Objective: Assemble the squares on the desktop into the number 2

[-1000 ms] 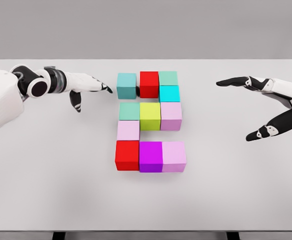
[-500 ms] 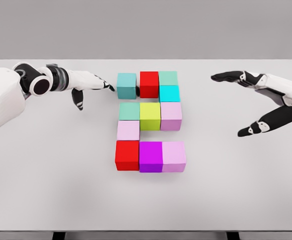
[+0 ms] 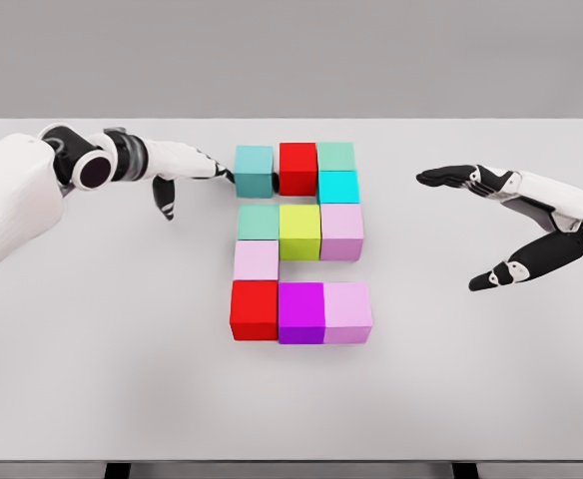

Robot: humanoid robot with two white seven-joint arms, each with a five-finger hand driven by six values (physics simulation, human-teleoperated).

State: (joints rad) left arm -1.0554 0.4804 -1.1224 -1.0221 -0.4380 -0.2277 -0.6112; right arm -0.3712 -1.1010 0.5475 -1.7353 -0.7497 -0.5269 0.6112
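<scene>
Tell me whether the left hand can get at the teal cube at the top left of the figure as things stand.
Probably yes. The left hand has its fingertips right at the teal cube's outer left face, with only bare table on that side; its neighbour, the red cube, sits on the far side.

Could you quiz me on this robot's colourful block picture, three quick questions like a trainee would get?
1. True or false: the right hand is holding a block.
2. Which block do the left hand's fingers reach? A) teal block B) yellow-green block C) magenta block
3. Fill in: the bottom row reads red block, magenta, then ____.

Key:
1. False; it hovers open, apart from the blocks, above the table.
2. A, at the top left of the figure.
3. The pale pink block.
</scene>
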